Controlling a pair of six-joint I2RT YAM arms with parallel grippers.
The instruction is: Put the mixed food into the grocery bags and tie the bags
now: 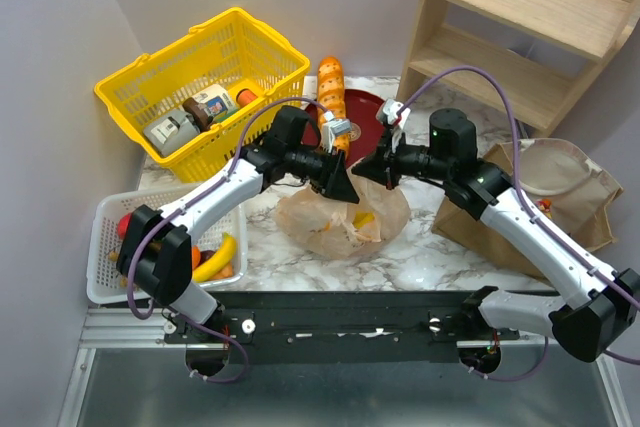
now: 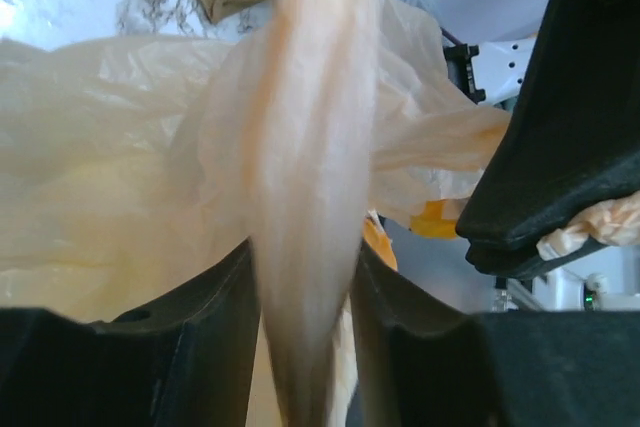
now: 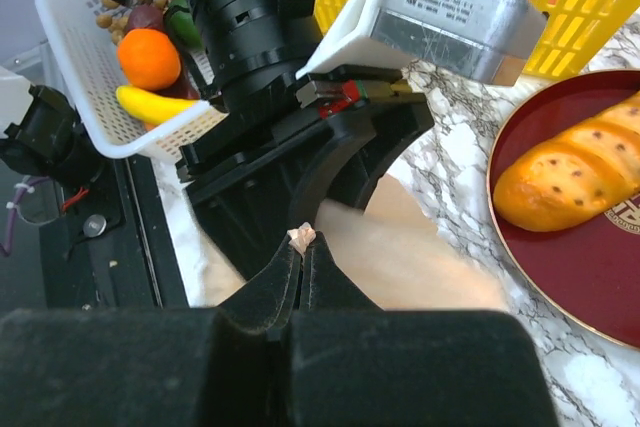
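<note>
The translucent tan plastic bag [image 1: 345, 219] sits on the marble between both arms, with yellow and orange food [image 1: 362, 219] showing through it. A twisted strand [image 2: 310, 147] of its top runs, blurred, between the parted jaws of my left gripper [image 2: 303, 257], which is open. My right gripper [image 3: 303, 239] is shut on a small tuft of the same bag [image 3: 400, 257], right against the left gripper [image 1: 340, 182]. The brown paper bag [image 1: 545, 192] lies at the right. A banana [image 1: 222, 257] and an orange [image 3: 148, 57] lie in the white tray [image 1: 105, 247].
A yellow basket [image 1: 200, 87] with bottles and jars stands at the back left. The long loaf [image 3: 575, 172] rests on a red plate [image 3: 600, 287] behind the bag. A wooden shelf [image 1: 520, 27] fills the back right corner.
</note>
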